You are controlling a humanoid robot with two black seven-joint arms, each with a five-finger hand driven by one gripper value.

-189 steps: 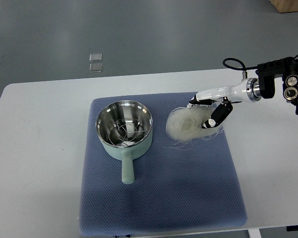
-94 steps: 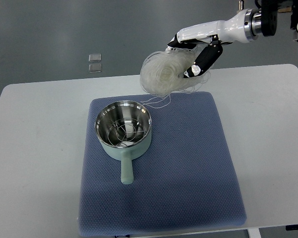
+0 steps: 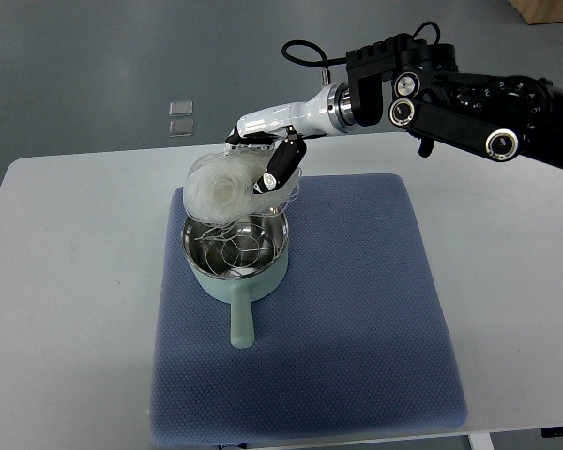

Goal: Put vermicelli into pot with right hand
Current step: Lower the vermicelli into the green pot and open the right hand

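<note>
A pale green pot [image 3: 235,258] with a shiny steel inside and a wire rack stands on the blue mat [image 3: 357,319], handle toward me. My right hand [image 3: 263,167] is shut on a nest of white translucent vermicelli [image 3: 221,187]. It holds the nest in the air just above the pot's far left rim, loose strands hanging down toward the pot. The right arm [image 3: 450,94] reaches in from the upper right. The left arm is out of view.
The blue mat lies on a white table [image 3: 66,281]. Two small clear squares [image 3: 180,118] lie on the grey floor beyond the table. A wooden corner [image 3: 544,9] shows at top right.
My right hand lifted the vermicelli off the mat to the right of the pot, carried it up and leftward, and now holds it over the pot's far rim.
</note>
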